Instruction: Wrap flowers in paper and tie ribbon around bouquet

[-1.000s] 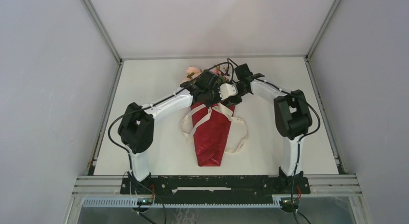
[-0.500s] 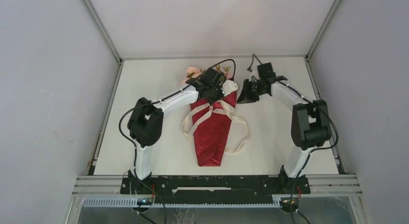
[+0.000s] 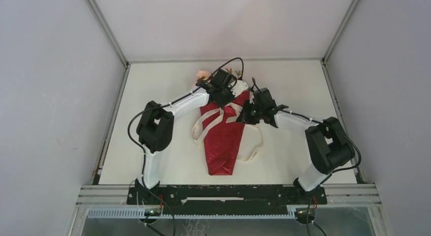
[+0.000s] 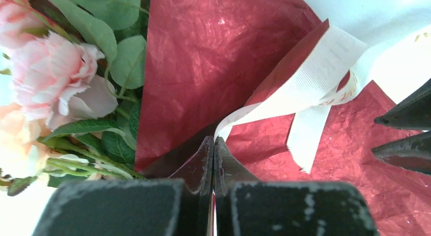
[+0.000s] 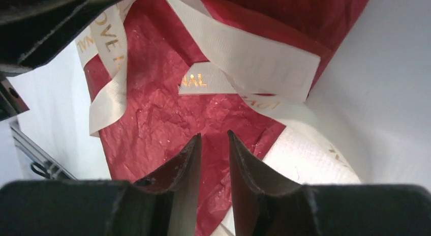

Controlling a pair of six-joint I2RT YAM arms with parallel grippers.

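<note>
The bouquet lies on the table, a cone of deep red crinkly paper [image 3: 221,149] [image 4: 203,58] [image 5: 152,124] with its tip toward me. Pink flowers [image 3: 203,73] [image 4: 56,78] with green leaves stick out at its far end. A cream ribbon [image 3: 251,154] [image 4: 315,76] [image 5: 239,48] crosses the cone and loops off both sides. My left gripper [image 3: 235,95] [image 4: 213,140] is at the cone's wide end, shut on a strand of the ribbon that runs out from its tips. My right gripper [image 3: 245,115] [image 5: 214,135] hovers over the cone's right edge, open a little, with nothing between the fingers.
The white table [image 3: 152,93] is boxed in by grey walls and metal frame rails [image 3: 109,114] on the left, right and back. The right gripper's dark fingertips [image 4: 406,134] show at the right edge of the left wrist view, close to the ribbon crossing.
My right arm swung out to the right, then came back in to the cone's right edge, its jaws opening wider. My left gripper shifted slightly farther back, still shut on the ribbon.
</note>
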